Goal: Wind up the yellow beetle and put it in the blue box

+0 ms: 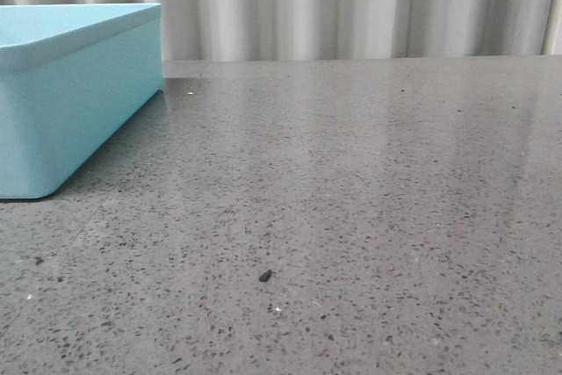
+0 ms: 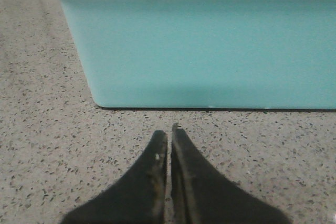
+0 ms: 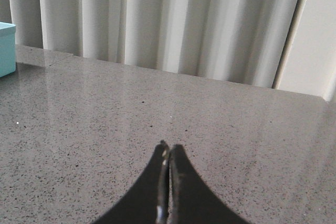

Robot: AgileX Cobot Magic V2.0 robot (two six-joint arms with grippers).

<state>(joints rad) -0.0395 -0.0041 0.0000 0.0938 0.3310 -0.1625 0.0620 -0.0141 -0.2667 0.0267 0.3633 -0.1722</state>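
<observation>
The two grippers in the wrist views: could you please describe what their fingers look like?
Both the left gripper and the right gripper show two black, matte fingers, broad at the base and curving to slim tips. Small pale scuffs mark the inner edges. No cables or markings are visible.

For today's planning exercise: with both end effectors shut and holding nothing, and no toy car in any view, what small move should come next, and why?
Probably find the car first. The blue box sits at the table's left. The left end effector faces its wall, shut and holding nothing; the right end effector is shut over bare tabletop. I would pan a wrist camera to search.
</observation>
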